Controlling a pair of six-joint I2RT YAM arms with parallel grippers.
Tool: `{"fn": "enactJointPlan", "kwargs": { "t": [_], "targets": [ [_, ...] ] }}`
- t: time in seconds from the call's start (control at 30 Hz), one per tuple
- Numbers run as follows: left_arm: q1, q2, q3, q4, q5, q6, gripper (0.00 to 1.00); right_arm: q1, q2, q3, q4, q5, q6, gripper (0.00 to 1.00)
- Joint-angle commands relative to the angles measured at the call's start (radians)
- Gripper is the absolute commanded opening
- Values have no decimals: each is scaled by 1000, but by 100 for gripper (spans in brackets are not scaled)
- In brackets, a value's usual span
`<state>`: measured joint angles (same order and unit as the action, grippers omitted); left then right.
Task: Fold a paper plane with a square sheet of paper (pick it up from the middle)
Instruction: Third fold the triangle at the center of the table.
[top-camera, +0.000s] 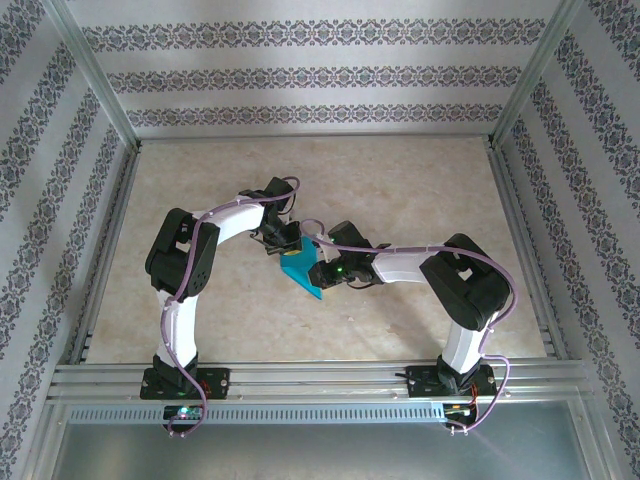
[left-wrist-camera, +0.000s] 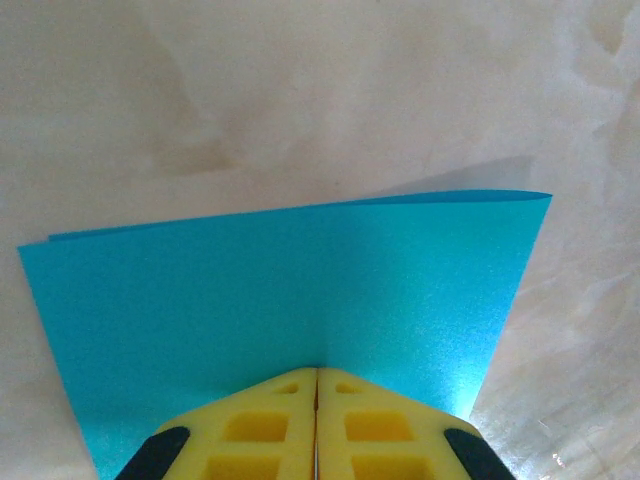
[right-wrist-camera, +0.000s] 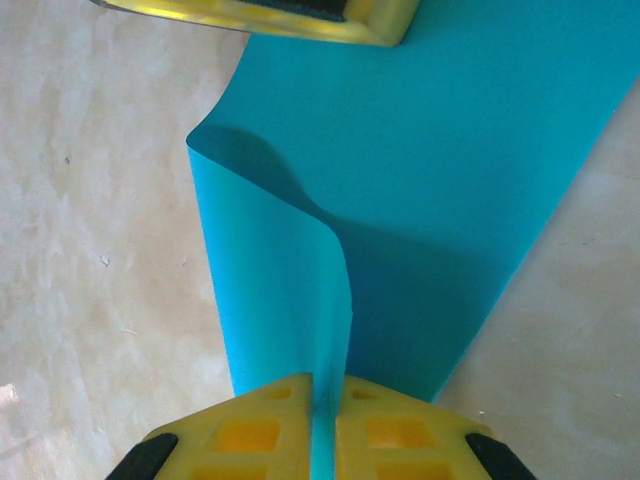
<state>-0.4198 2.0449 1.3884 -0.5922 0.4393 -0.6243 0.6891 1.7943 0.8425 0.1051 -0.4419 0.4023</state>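
Note:
The square sheet of paper is teal and lies on the beige table between both grippers, bent over on itself in a loose curl. My left gripper is shut on the sheet, in from its edges; in the left wrist view its yellow fingertips meet at the paper. My right gripper is part open around the near edge, and a teal strip runs between its fingers. The sheet curls up from there toward the left gripper's finger. The paper plane is not yet folded.
The beige tabletop lies around the arms. Metal frame rails run along the near edge and the sides, with patterned walls behind them.

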Motion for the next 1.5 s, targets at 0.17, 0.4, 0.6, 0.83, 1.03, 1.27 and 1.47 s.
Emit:
{"fn": "enactJointPlan", "kwargs": {
  "t": [0.17,0.4,0.6,0.83,1.03,1.27,1.47],
  "targets": [
    [-21,48,-14,-30,-22,-5,7,2,11,-5,-5,24,39,13],
    [-21,48,-16,-24,-22,-12,7,4,14,-11,-3,3,52,13],
    [-21,47,-18,-21,-25,-15,7,5,-5,-17,2,-58,92,13],
    [-22,49,-22,-14,-26,-20,7,7,-23,-25,-5,-49,121,10],
    [-22,47,-26,-15,-27,-20,7,10,-19,-20,-18,-22,126,9],
    [-22,49,-25,-22,-27,-8,7,9,-27,7,-54,-4,86,9],
    [-21,49,-28,-25,-24,-3,7,6,-45,22,-71,-22,58,9]
  ]
}}
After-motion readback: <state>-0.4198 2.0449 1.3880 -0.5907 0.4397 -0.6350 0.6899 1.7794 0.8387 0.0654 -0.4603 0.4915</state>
